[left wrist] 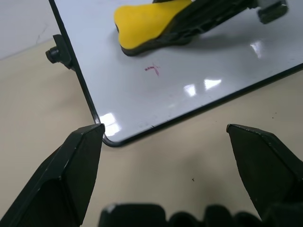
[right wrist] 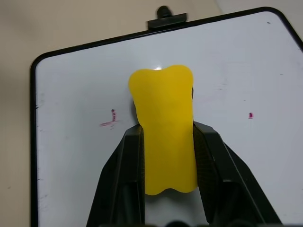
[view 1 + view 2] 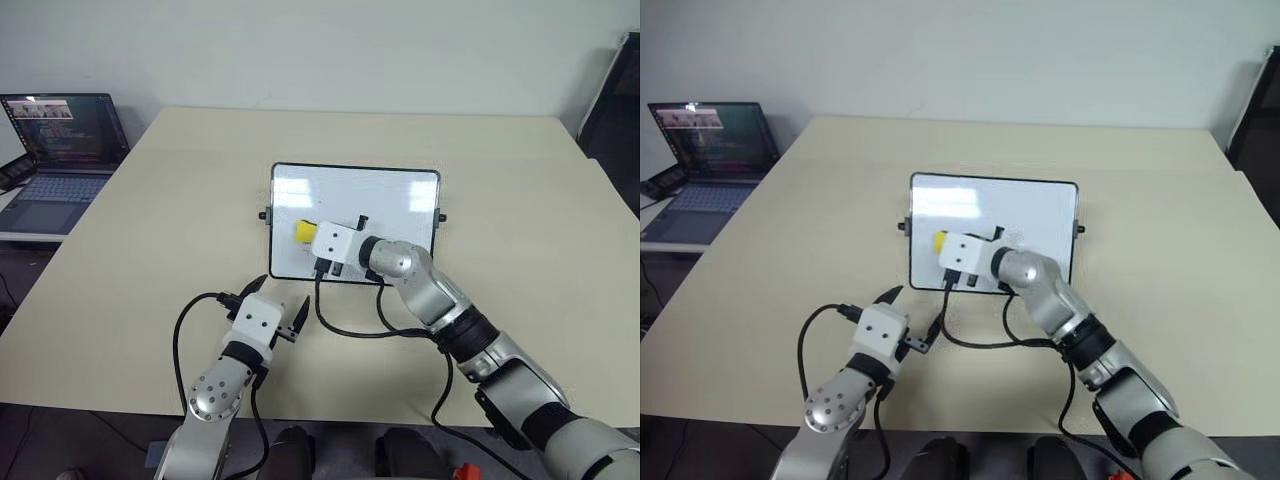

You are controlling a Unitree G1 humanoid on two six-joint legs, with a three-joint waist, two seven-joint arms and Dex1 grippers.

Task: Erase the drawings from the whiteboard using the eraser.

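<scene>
The whiteboard (image 3: 385, 195) lies flat in the middle of the table, black-framed with a knob on each short side. My right gripper (image 2: 168, 127) is shut on the yellow eraser (image 3: 304, 231), holding it over the board's left half with its dark underside toward the surface. A faint red drawing (image 2: 110, 122) sits just beside the eraser, and a tiny red speck (image 2: 250, 115) lies on its other side. The same red scribble (image 1: 152, 69) shows below the eraser (image 1: 147, 23) in the left wrist view. My left gripper (image 3: 280, 305) is open over the bare table, just short of the board's near left corner.
An open laptop (image 3: 60, 150) stands on a lower surface off the table's left edge. A dark object (image 3: 615, 90) stands past the far right corner. The beige table (image 3: 520, 230) spreads wide around the board. Black cables hang from my wrists.
</scene>
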